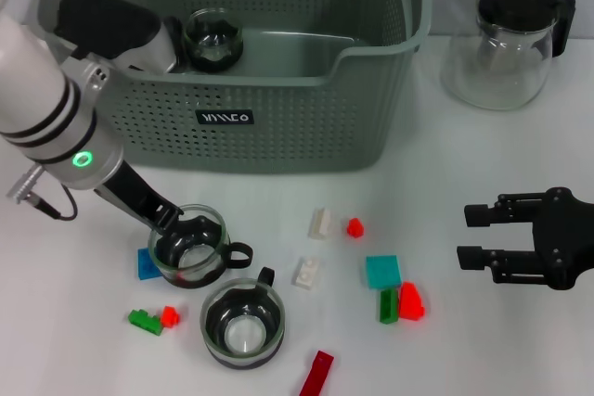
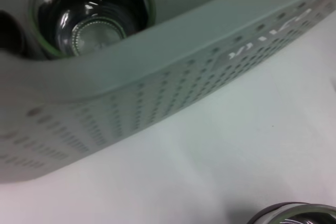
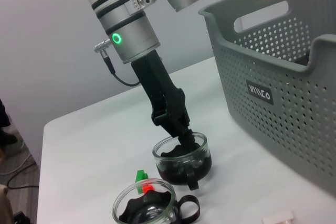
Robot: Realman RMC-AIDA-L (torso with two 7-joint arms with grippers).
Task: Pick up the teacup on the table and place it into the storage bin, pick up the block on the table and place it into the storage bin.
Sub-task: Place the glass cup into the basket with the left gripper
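Observation:
My left gripper (image 1: 176,224) reaches down to a glass teacup (image 1: 190,248) standing on the table, its fingers pinched over the far rim, one inside the cup (image 3: 184,153). A second teacup (image 1: 243,322) stands just in front of it. Another one (image 1: 213,39) lies inside the storage bin (image 1: 278,127), also seen in the left wrist view (image 2: 89,14). Several blocks lie on the table: two white ones (image 1: 321,223), a teal one (image 1: 382,271) and a blue one (image 1: 146,264) beside the gripped cup. My right gripper (image 1: 475,235) hovers open at the right, holding nothing.
A glass jug (image 1: 506,44) with a black lid stands at the back right. Small red (image 1: 355,227), green (image 1: 388,305) and red (image 1: 411,301) blocks lie mid-table. A long red block (image 1: 317,375) lies near the front edge, and a green-and-red pair (image 1: 153,319) at the front left.

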